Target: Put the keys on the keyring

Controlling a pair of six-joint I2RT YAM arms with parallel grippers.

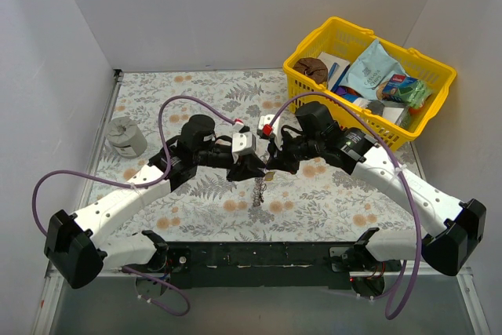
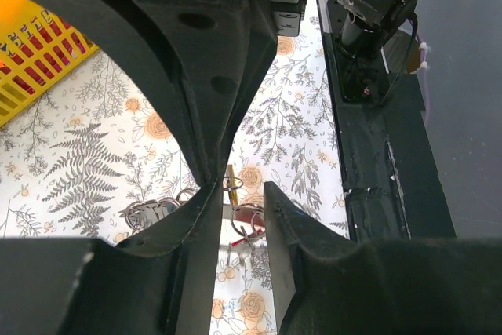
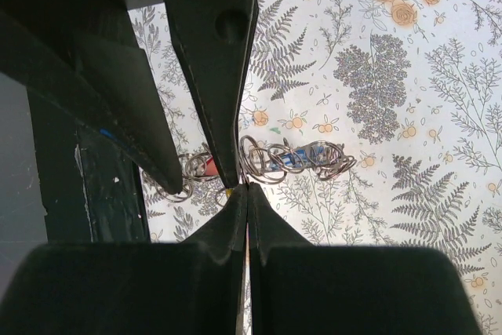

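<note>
Top view: the left gripper [image 1: 251, 167] meets the right gripper [image 1: 272, 162] tip to tip, with the keys [image 1: 259, 189] bunched just on its near side. Left wrist: the left jaws stand apart, the yellow key [image 2: 230, 175] and red key [image 2: 248, 214] showing in the gap beside the right gripper's tip. Right wrist: its jaws are closed; the keyring [image 3: 256, 181] and blue key [image 3: 286, 161] are just beyond them.
</note>
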